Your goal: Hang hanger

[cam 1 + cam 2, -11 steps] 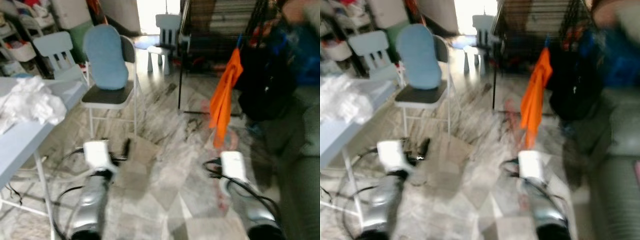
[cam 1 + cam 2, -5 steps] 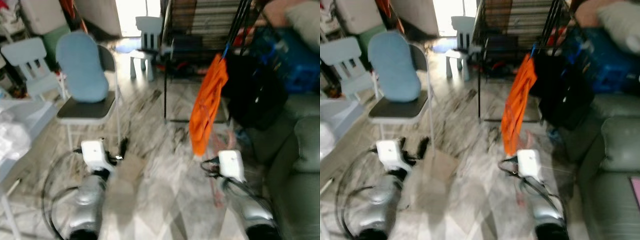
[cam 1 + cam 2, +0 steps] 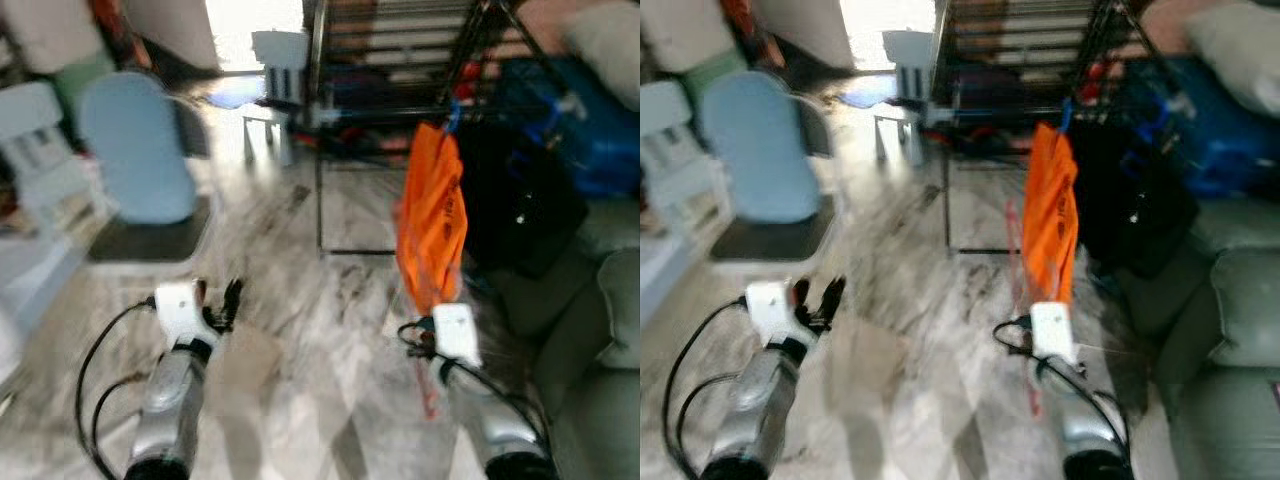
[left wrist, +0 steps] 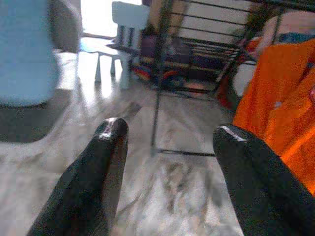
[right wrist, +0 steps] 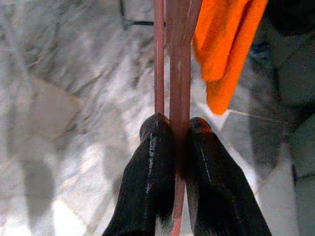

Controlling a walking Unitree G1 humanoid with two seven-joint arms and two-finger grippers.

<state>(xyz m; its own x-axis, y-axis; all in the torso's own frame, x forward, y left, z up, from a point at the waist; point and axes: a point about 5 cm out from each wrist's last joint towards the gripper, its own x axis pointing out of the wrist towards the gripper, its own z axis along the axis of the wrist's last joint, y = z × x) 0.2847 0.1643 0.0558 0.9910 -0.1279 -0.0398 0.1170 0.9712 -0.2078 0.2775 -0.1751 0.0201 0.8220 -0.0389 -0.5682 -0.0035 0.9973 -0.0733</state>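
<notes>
From the head views, both silver arms reach forward over the marble floor [image 3: 300, 300]. The right gripper [image 5: 179, 128] is low on the right, with a thin pink hanger [image 3: 1018, 255] rising from it toward an orange garment [image 3: 432, 235] that hangs from a dark rack [image 3: 400, 70] further off. A chair with a blue cushion [image 3: 135, 150] stands at far left, and a grey sofa [image 3: 1230, 330] lies along the right edge.

In the left wrist view, the left gripper [image 4: 170, 142] has its two fingers spread wide with nothing between them, pointing at the floor and rack, the orange garment beside it.

In the right wrist view, the right gripper's fingers are pinched tight on the pink hanger's bars, which run away from the fingertips; the orange garment hangs just beyond.
</notes>
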